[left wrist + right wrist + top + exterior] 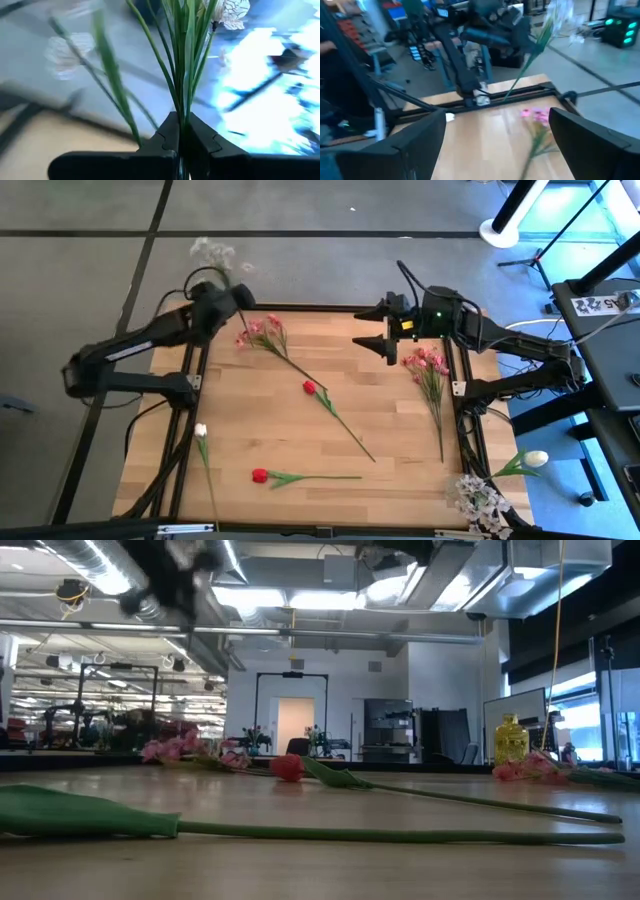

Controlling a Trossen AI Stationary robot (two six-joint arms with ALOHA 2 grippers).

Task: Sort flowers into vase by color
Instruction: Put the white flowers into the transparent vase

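- Left gripper (182, 142) fingers clamp my white-blossom spray (212, 252) past the table (300, 430) edge — I'd carry it level, slowly.
- Right gripper (378, 326) fingers gape, empty — moving above.

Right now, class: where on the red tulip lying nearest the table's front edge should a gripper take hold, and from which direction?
Grip the red tulip on its thin green stem just beyond the leaf, coming straight down from above. It lies flat, stem pointing toward the right arm's side, with bare wood on both sides for the fingers, and a stem grip probably spares the bloom.
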